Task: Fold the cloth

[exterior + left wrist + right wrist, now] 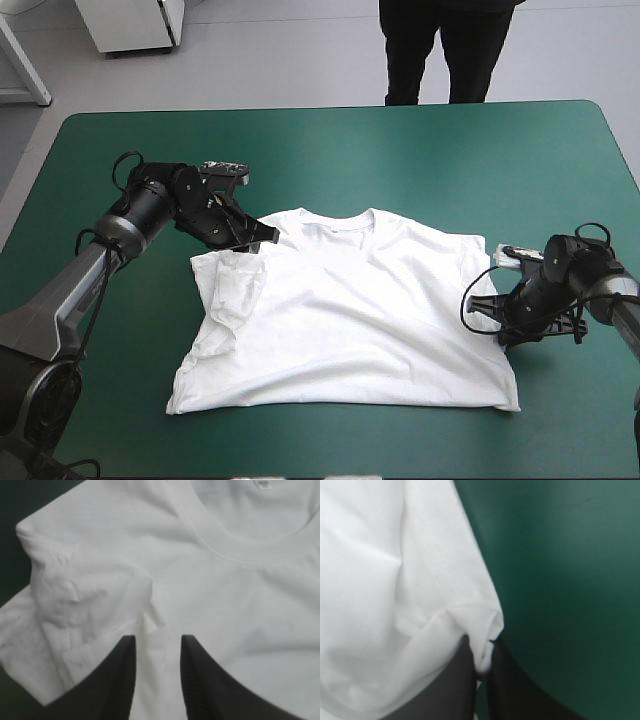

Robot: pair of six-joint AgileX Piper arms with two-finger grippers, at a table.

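The white T-shirt point(370, 320) lies spread flat mid-table, its collar point(340, 225) toward the far edge. Its left sleeve point(235, 290) is turned inward and crumpled over the body. At the left shoulder, my left gripper point(258, 238) is low over the cloth. In the left wrist view the left gripper point(157, 639) is open, with the T-shirt point(225, 605) lying under the gap and the collar point(240, 550) ahead. My right gripper point(497, 305) sits at the shirt's right side on the sleeve's lower corner. The right gripper point(482, 657) is shut on a pinched fold of the T-shirt point(380, 580).
Bare teal-green cover point(400, 160) surrounds the shirt, widest toward the far edge and the left. The hem point(340, 405) lies close to the table's near edge. Beside the right gripper, the cover point(570, 580) stretches out to the table's right side.
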